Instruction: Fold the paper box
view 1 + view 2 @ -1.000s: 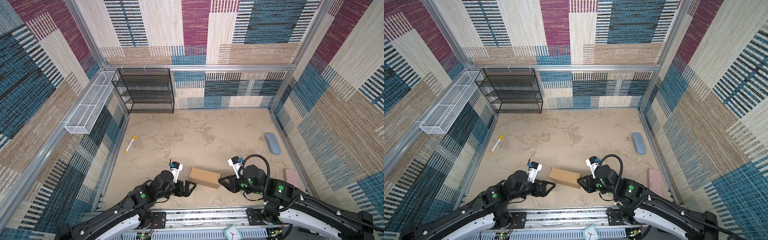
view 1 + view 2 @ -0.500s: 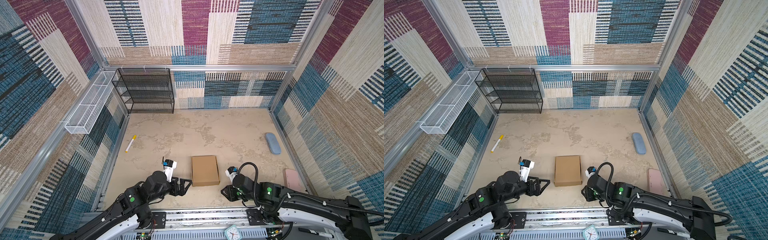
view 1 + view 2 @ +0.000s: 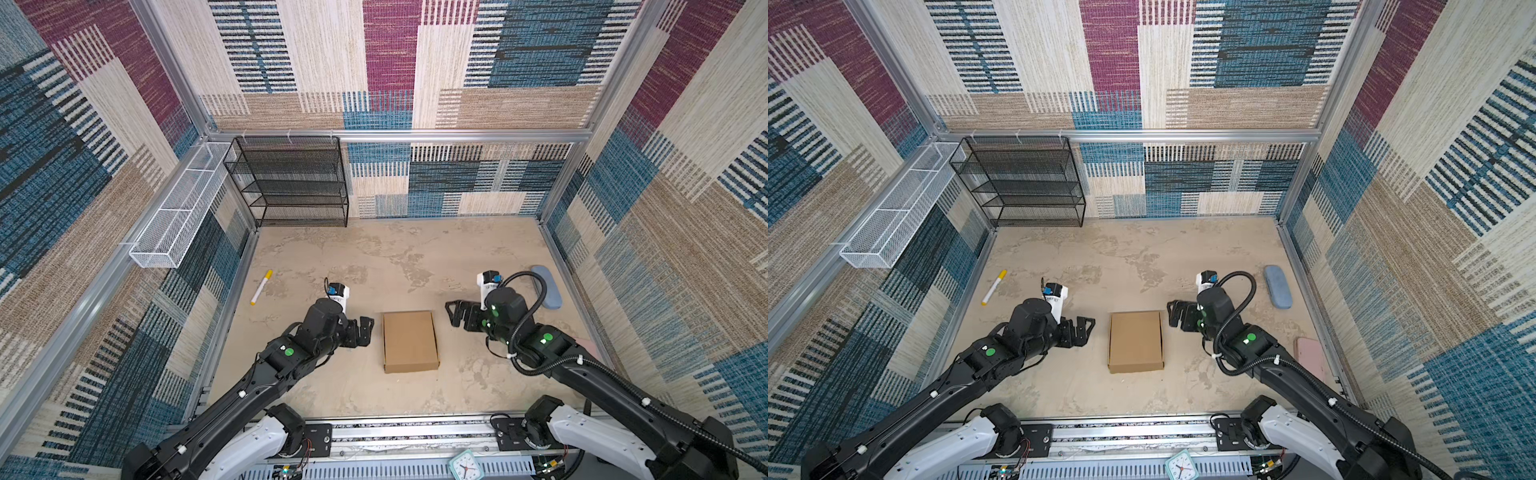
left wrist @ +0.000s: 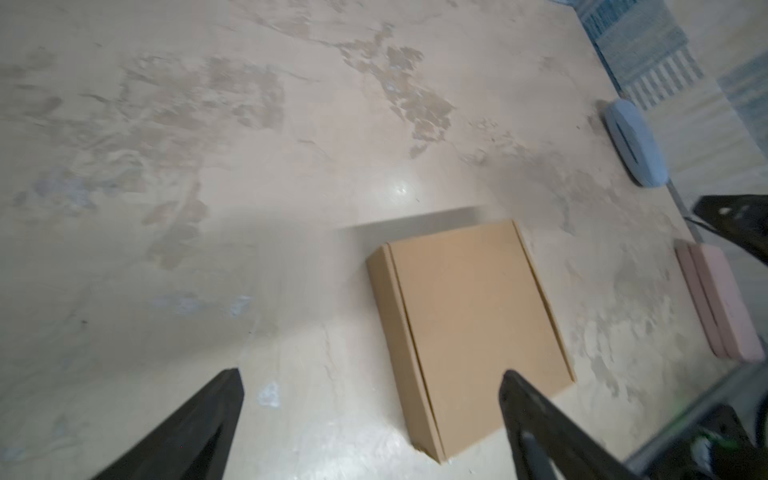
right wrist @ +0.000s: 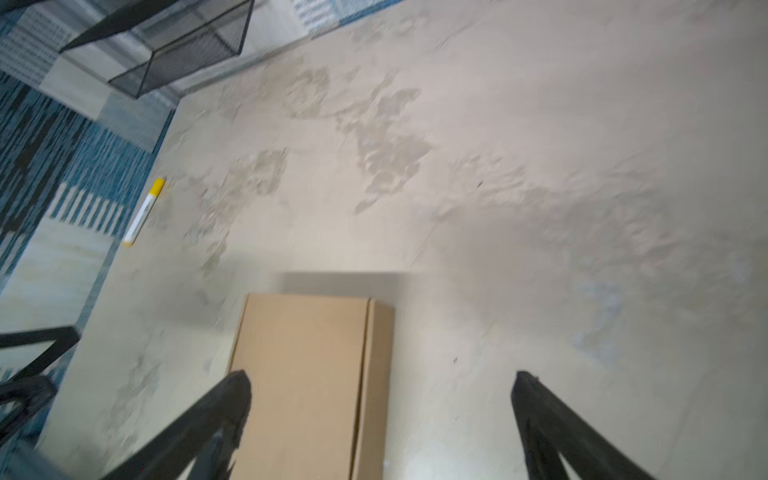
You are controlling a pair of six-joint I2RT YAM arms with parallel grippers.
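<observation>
With the paper box (image 3: pixel 410 341) released flat on the surface (image 3: pixel 374 262), left tool (image 3: pixel 365 331) and right tool (image 3: pixel 454 312) had backed off wide open, empty; folding looked done

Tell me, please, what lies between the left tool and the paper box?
Nothing lies there. Both top views show only a narrow strip of bare table between the open left tool and the paper box; the two do not touch.

End of the paper box (image 5: pixel 303 374) beyond the right wrist view's edge; pink case (image 3: pixel 589 345) mostly behind an arm.
</observation>
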